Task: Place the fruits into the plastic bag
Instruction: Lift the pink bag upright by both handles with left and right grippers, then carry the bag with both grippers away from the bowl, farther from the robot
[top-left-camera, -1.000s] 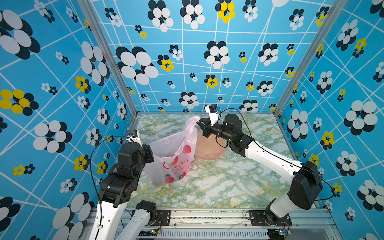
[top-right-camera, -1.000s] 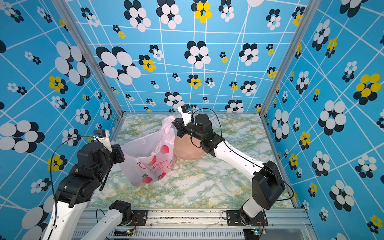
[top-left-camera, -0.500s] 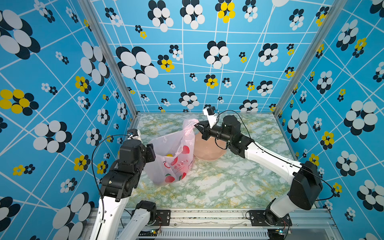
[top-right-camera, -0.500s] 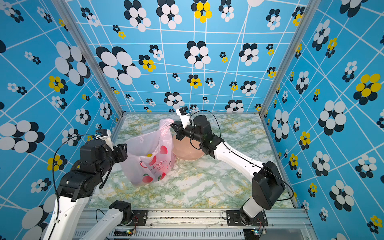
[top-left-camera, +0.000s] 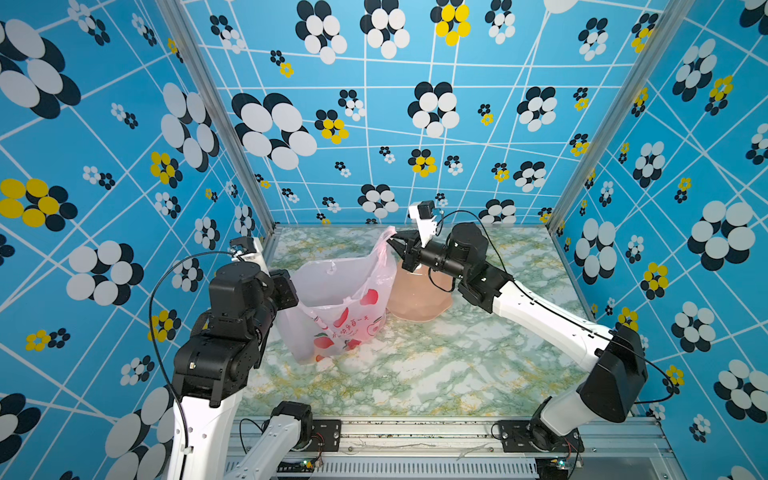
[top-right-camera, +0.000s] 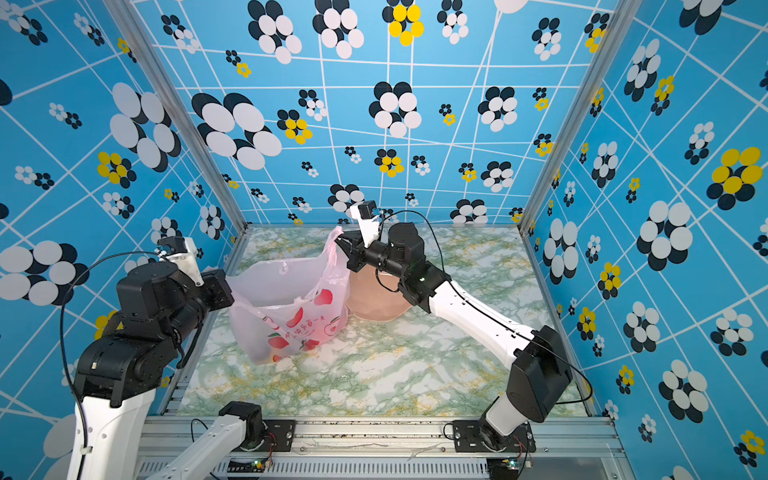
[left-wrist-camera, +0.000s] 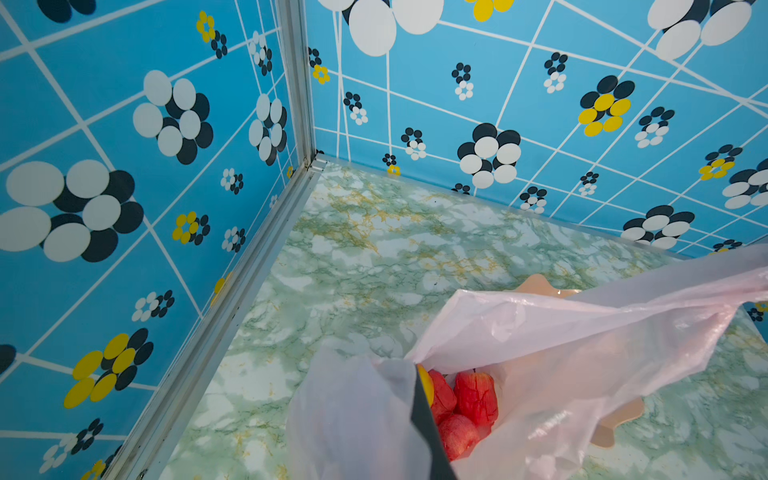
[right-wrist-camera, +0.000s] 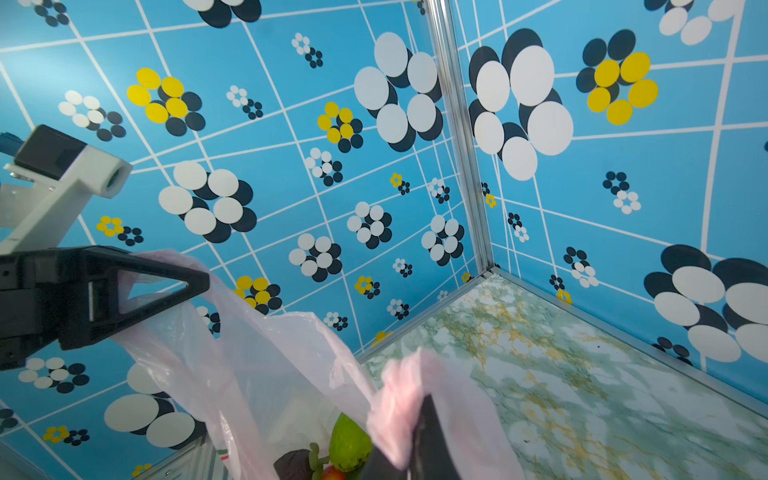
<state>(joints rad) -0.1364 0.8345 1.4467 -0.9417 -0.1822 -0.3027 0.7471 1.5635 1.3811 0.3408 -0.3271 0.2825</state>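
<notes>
A robot test booth in a lab, not a home: blue flower-print walls (top-left-camera: 519, 62) on metal posts (top-left-camera: 216, 112) box in a marble-look tabletop (top-left-camera: 415, 374) (green, white, gold-veined), with two arms (top-left-camera: 540, 320) bolted to a front rail (top-left-camera: 415, 428).

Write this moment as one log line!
right gripper: shut on plastic bag handle, held up | left gripper: shut on bag's opposite rim | in bag: red apple, green fruit | peach-pink bowl: beside bag

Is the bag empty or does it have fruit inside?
Not empty: the plastic bag holds red fruits, and a green fruit shows too.
</notes>
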